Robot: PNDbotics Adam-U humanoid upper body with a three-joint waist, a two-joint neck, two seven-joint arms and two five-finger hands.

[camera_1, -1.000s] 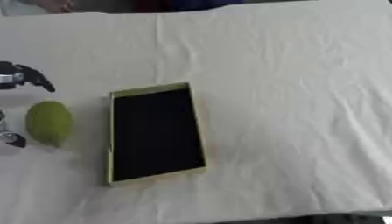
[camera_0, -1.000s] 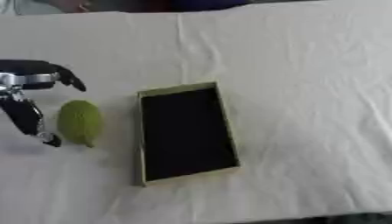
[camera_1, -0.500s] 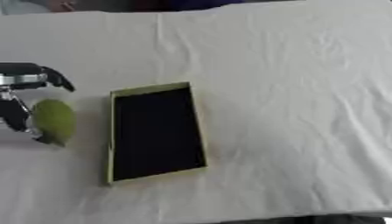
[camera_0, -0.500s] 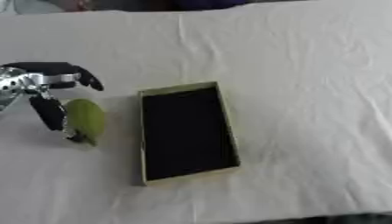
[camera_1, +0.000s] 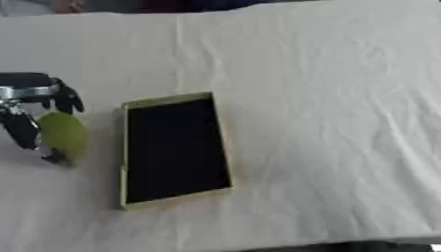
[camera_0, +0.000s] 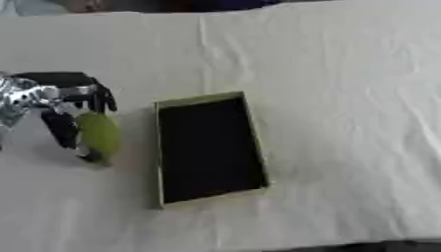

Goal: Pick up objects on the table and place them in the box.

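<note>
Left hand [camera_0: 65,106] curled round green fruit [camera_0: 97,134] on tabletop [camera_0: 344,74]. Box [camera_0: 209,145] empty; fruit not in yet.

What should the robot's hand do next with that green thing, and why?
Probably close the fingers and lift. The left hand is set around the green oval object, a thumb on one side and fingers over the top, but the object lies on the tablecloth beside the open box.
</note>
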